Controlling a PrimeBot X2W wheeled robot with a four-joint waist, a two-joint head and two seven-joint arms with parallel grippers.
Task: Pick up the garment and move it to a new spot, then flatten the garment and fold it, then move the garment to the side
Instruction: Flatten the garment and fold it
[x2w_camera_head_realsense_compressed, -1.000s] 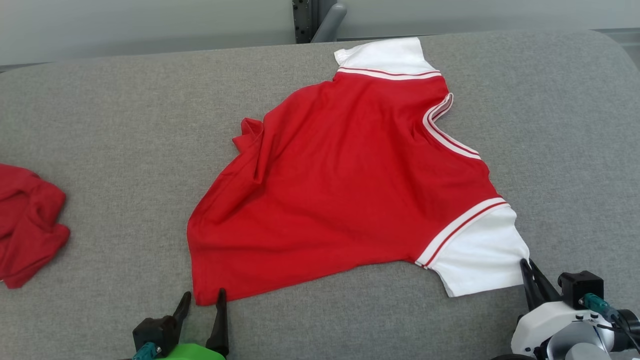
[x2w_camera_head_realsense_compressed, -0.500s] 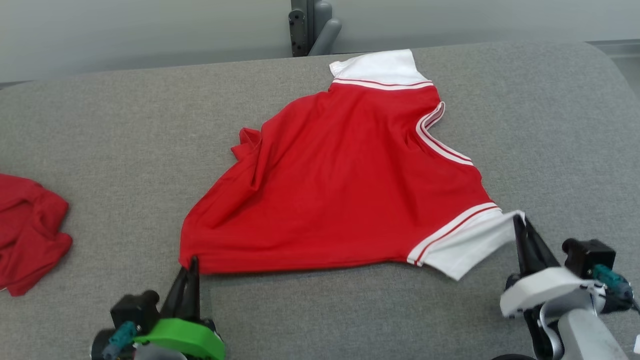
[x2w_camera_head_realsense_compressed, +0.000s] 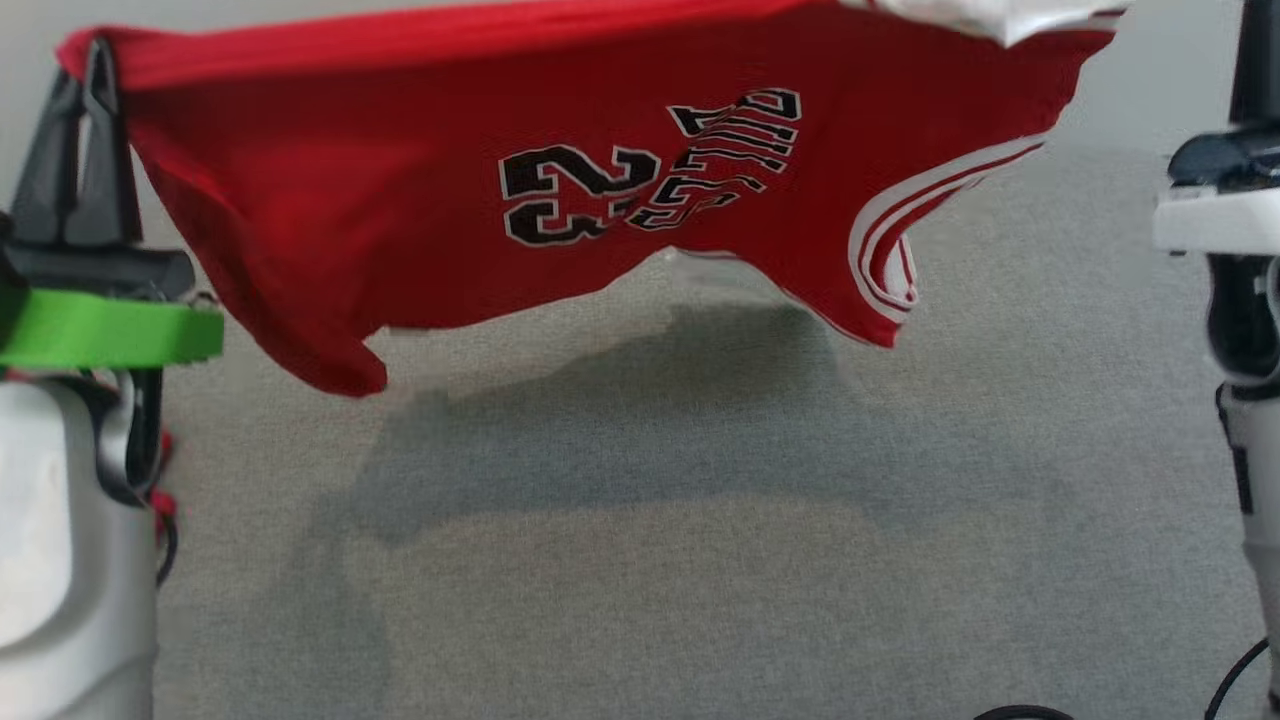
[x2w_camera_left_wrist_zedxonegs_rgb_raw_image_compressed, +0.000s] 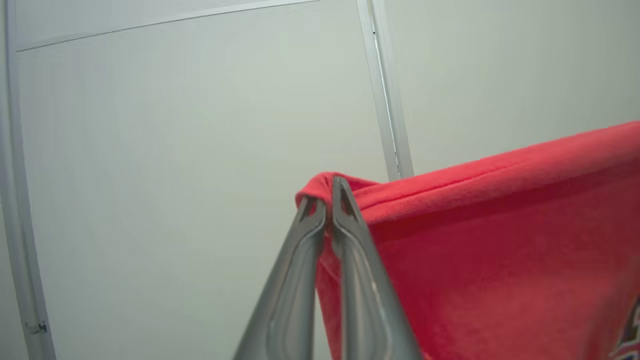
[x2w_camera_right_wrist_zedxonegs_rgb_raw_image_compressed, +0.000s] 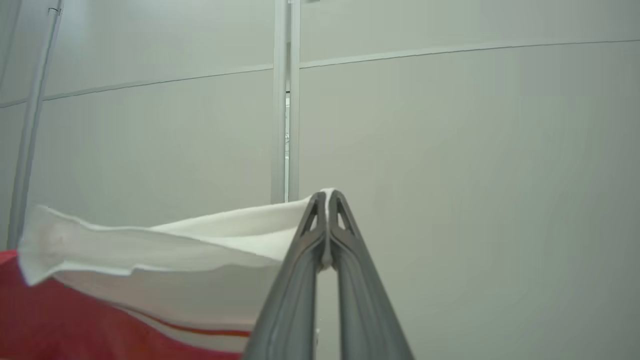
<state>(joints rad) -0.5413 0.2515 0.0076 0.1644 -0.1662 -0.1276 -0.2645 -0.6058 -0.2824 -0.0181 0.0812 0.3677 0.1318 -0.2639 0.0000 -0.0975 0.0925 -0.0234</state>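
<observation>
We hold the red jersey (x2w_camera_head_realsense_compressed: 400, 200) stretched in the air above the grey table (x2w_camera_head_realsense_compressed: 700, 580), clear of its surface. Its black print, seen sideways, shows the number "23" (x2w_camera_head_realsense_compressed: 565, 195) beside lettering (x2w_camera_head_realsense_compressed: 735, 150) that appears to read "BULLS". Our left hand (x2w_camera_left_wrist_zedxonegs_rgb_raw_image_compressed: 327, 192) is clamped on a red corner. Our right hand (x2w_camera_right_wrist_zedxonegs_rgb_raw_image_compressed: 327, 197) is clamped on the white sleeve (x2w_camera_right_wrist_zedxonegs_rgb_raw_image_compressed: 190, 235).

Grey table, pale wall
The cloth-covered table (x2w_camera_head_realsense_compressed: 700, 600) carries a broad soft shadow (x2w_camera_head_realsense_compressed: 620, 420); pale wall panels (x2w_camera_left_wrist_zedxonegs_rgb_raw_image_compressed: 175, 150) meet at a vertical metal strip (x2w_camera_right_wrist_zedxonegs_rgb_raw_image_compressed: 285, 100).
</observation>
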